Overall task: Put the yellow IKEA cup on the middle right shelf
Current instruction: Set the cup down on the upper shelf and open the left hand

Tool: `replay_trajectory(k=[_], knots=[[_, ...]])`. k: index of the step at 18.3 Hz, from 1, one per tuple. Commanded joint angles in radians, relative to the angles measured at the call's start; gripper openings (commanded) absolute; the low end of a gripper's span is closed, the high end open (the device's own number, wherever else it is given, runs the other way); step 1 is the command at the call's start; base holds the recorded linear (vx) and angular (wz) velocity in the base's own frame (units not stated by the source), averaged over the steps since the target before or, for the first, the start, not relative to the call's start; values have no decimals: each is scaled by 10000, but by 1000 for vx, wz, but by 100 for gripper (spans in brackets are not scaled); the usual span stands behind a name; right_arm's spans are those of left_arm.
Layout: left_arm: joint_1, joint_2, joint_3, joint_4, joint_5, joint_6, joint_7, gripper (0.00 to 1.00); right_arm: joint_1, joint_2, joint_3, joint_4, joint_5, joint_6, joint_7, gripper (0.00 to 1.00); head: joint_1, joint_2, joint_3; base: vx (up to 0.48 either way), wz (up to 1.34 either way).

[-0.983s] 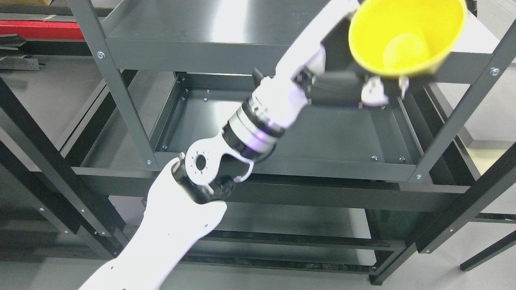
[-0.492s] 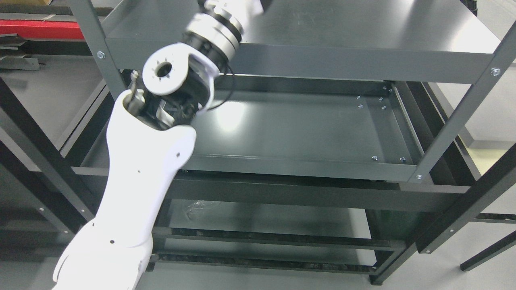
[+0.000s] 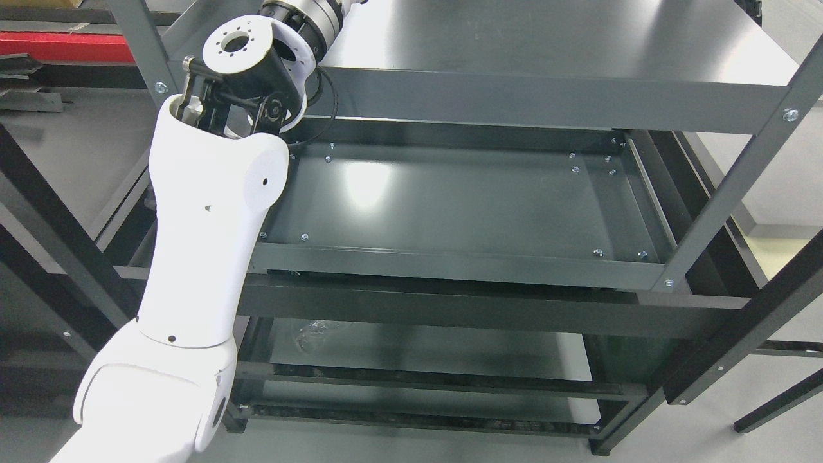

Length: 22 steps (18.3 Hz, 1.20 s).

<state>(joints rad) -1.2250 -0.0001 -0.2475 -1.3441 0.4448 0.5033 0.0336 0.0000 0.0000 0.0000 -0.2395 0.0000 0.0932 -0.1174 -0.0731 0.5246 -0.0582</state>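
We see only the left arm (image 3: 206, 212), elbow raised, forearm leaving the top edge; its hand is out of view, so grip unknown. No yellow cup visible. Middle shelf (image 3: 450, 263) bare: placement not done.

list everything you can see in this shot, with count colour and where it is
dark grey metal shelving unit: one, fills the centre and right, with a top shelf, a middle tray shelf and a lower shelf
middle tray shelf: one, dark grey, centre, nothing on it
black metal frame bars: several, lower right and left edge
red strip: one, upper left, behind the shelving
grey floor: right side and bottom edge
yellow cup: none in view
left arm: one, white with a black and silver joint, rises from lower left and leaves the picture at the top; its hand is out of view
right arm: not in view
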Motion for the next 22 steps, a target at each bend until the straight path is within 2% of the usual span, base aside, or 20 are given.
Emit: replay_trajectory(k=[1, 5, 6, 10, 15, 22], knots=[[-129, 175, -591, 1966, 474, 29, -289, 23, 138, -175, 169, 2, -245, 4, 8, 99, 0, 0, 0, 0, 0], [-129, 175, -1145, 1982, 1150, -2, -443, 26, 138, -175, 169, 2, -245, 4, 8, 100, 0, 0, 0, 0, 0], [-129, 175, -1206, 1997, 1166, -2, -474, 32, 138, -175, 169, 2, -245, 4, 8, 99, 0, 0, 0, 0, 0], [-129, 175, -1421, 2043, 953, 14, -1561, 71, 138, -175, 169, 2, -245, 4, 8, 99, 0, 0, 0, 0, 0], [-206, 175, -1437, 1921, 217, 14, -1594, 98, 138, -175, 169, 2, -245, 4, 8, 99, 0, 0, 0, 0, 0], [-619, 175, -548, 818, -244, -2, -1578, 99, 138, -175, 169, 2, -245, 4, 8, 99, 0, 0, 0, 0, 4]])
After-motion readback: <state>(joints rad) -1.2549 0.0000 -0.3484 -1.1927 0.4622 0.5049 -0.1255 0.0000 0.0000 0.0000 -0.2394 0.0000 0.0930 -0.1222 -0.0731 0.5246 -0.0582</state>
